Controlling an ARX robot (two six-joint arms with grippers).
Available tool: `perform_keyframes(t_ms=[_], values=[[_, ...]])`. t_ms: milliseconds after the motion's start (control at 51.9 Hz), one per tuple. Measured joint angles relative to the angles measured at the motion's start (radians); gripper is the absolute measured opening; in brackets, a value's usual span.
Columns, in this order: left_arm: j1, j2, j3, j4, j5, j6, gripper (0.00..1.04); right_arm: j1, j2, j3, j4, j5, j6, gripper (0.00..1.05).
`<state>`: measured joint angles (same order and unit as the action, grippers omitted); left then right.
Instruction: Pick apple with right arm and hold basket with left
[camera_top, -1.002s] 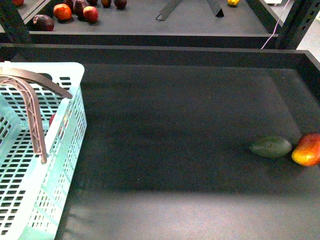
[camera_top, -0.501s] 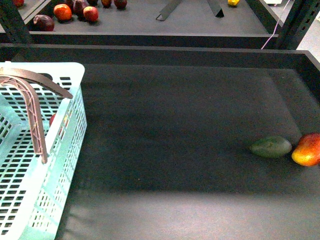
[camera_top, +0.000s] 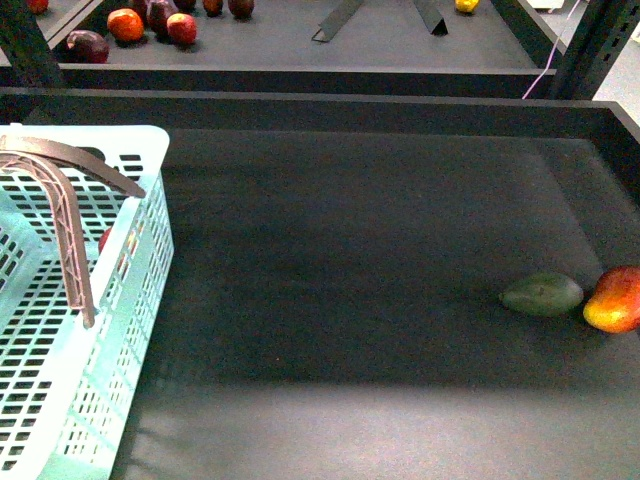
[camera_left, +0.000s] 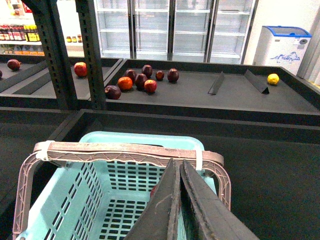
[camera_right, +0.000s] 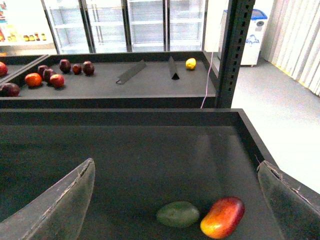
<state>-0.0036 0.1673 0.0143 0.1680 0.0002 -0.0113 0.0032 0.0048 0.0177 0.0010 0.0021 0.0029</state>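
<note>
Inside the turquoise basket (camera_top: 60, 330), at the left edge of the dark tray (camera_top: 350, 260), the red apple (camera_top: 105, 238) shows only as a patch of red through the slotted wall, partly hidden by the brown swing handle (camera_top: 70, 210). The left gripper (camera_left: 179, 210) hangs above the basket with its fingers pressed together and nothing between them; the right gripper (camera_right: 175, 200) is spread wide and empty, poised over the avocado (camera_top: 542, 294) and the mango (camera_top: 615, 299), which lie touching at the tray's right side, well apart from the basket. The chief hazard, by this layout, is mistaken identity: the right arm is nearest the orange-red mango, which could pass for the target. A reach across to the basket also risks fouling the handle or the left arm. With the basket not yet held, a push on the apple could slide it.
</note>
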Motion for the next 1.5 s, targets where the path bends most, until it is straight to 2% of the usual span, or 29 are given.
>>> perform_keyframes(t_ms=[58, 116, 1021, 1368, 1465, 1503], values=[[0.000, -0.082, 0.000, -0.117, 0.000, 0.000, 0.03, 0.000, 0.000, 0.000, 0.000, 0.000, 0.000, 0.96], [0.000, -0.136, 0.000, -0.158, 0.000, 0.000, 0.03, 0.000, 0.000, 0.000, 0.000, 0.000, 0.000, 0.96], [0.000, -0.161, 0.000, -0.166, 0.000, 0.000, 0.04, 0.000, 0.000, 0.000, 0.000, 0.000, 0.000, 0.96], [0.000, -0.161, 0.000, -0.166, 0.000, 0.000, 0.57, 0.000, 0.000, 0.000, 0.000, 0.000, 0.000, 0.96], [0.000, -0.161, 0.000, -0.166, 0.000, 0.000, 0.81, 0.000, 0.000, 0.000, 0.000, 0.000, 0.000, 0.96], [0.000, -0.161, 0.000, -0.166, 0.000, 0.000, 0.86, 0.000, 0.000, 0.000, 0.000, 0.000, 0.000, 0.96]])
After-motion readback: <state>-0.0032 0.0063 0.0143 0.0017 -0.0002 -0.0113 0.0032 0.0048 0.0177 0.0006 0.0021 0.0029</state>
